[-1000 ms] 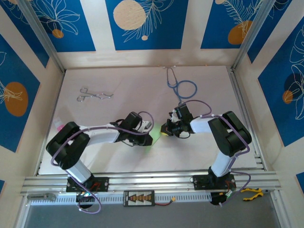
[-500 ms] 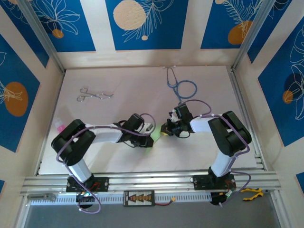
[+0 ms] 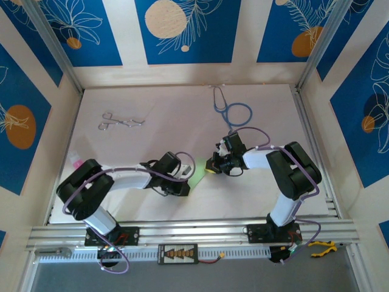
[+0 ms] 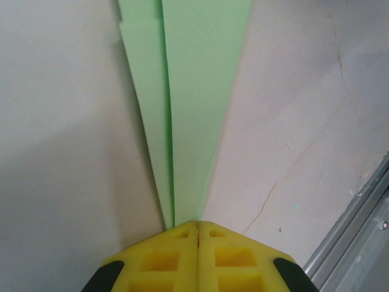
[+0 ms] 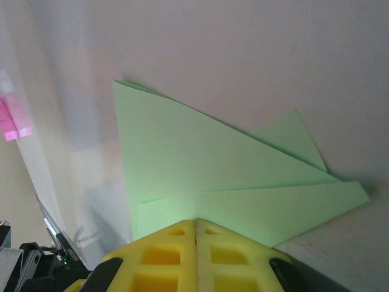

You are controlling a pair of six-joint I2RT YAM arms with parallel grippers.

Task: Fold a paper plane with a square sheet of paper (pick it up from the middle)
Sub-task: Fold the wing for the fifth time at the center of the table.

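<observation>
My left gripper [image 4: 197, 225] presses on the paper plane [image 4: 194, 109] at its narrow end; my right gripper [image 5: 196, 222], fully closed, touches its wing.

From above, most of the plane [image 3: 197, 173] is in view. In the left wrist view, its wide end is cut off by the top edge and its tip is covered by the left gripper [image 4: 197, 226]. In the right wrist view, its near edge is covered by the right gripper [image 5: 196, 222], and a blurred pink object [image 5: 12, 115] is cut off at the left edge.
</observation>
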